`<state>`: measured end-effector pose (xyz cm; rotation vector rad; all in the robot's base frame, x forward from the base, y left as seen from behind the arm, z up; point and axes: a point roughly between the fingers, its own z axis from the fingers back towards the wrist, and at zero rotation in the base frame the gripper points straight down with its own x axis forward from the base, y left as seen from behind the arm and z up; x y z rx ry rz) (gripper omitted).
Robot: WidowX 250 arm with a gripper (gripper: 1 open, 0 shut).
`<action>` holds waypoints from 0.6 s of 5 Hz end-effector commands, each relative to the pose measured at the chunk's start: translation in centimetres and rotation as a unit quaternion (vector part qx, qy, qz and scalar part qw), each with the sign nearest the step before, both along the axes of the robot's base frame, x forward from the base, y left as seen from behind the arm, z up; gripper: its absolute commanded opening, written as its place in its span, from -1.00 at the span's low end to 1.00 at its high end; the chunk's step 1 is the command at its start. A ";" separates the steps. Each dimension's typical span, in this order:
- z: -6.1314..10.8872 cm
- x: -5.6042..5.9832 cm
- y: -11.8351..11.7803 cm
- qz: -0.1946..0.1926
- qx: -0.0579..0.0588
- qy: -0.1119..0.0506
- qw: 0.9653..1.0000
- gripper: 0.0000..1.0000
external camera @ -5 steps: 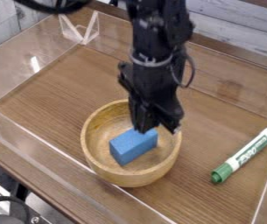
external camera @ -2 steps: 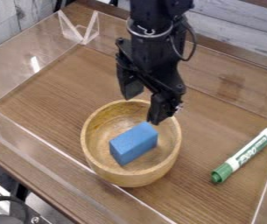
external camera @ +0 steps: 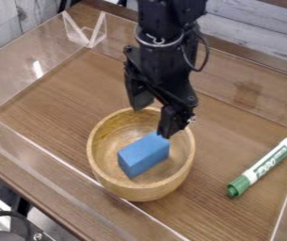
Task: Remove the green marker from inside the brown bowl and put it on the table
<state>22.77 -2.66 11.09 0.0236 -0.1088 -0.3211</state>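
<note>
The green marker (external camera: pixel 262 168) lies flat on the table (external camera: pixel 57 99) to the right of the brown bowl (external camera: pixel 95 155), clear of its rim, with its dark cap toward the front. Only a blue block (external camera: pixel 143 154) lies inside the bowl. My gripper (external camera: pixel 154 111) hangs over the bowl's back half, pointing down, open, with nothing between its fingers. The right fingertip (external camera: pixel 171 123) hovers just above the block's far end.
Clear acrylic walls (external camera: pixel 14 61) run round the table's edges. A small clear stand (external camera: pixel 87 32) sits at the back left. Bare tabletop stretches left of the bowl and behind the marker.
The gripper's fingers, shut together just over the blue block a second ago, have spread open. The marker, bowl and block have not moved.
</note>
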 end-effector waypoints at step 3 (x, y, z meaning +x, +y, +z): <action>-1.0 -0.4 0.3 0.008 -0.011 -0.015 1.000 1.00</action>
